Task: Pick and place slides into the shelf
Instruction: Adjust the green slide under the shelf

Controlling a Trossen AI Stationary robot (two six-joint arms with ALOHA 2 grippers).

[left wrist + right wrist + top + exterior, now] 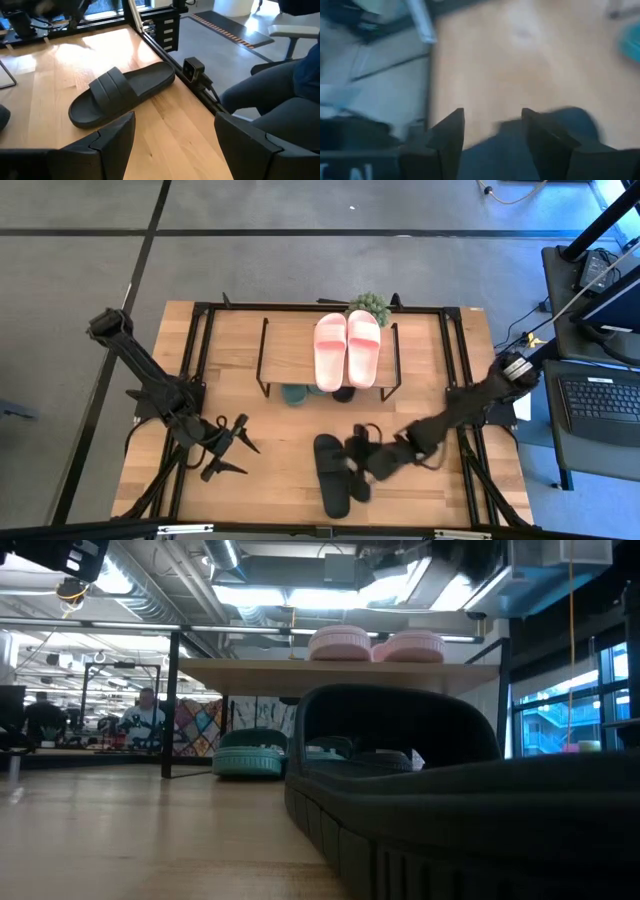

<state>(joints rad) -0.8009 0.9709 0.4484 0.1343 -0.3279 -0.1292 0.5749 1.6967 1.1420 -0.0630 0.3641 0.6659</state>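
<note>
Right gripper fingers apart, above one black slide, its long axis toward shelf. Pink slides on top. Left gripper spread, empty.

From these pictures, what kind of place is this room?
Probably a robotics lab or workshop: a wooden table with a black frame, a desk with a keyboard beside it, and a person among workbenches behind.

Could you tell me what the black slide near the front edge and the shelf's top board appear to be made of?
Black slide: probably moulded rubber or foam, matte, seamless one-piece strap and sole. Shelf top board: pale wood with visible grain, possibly laminate.
</note>
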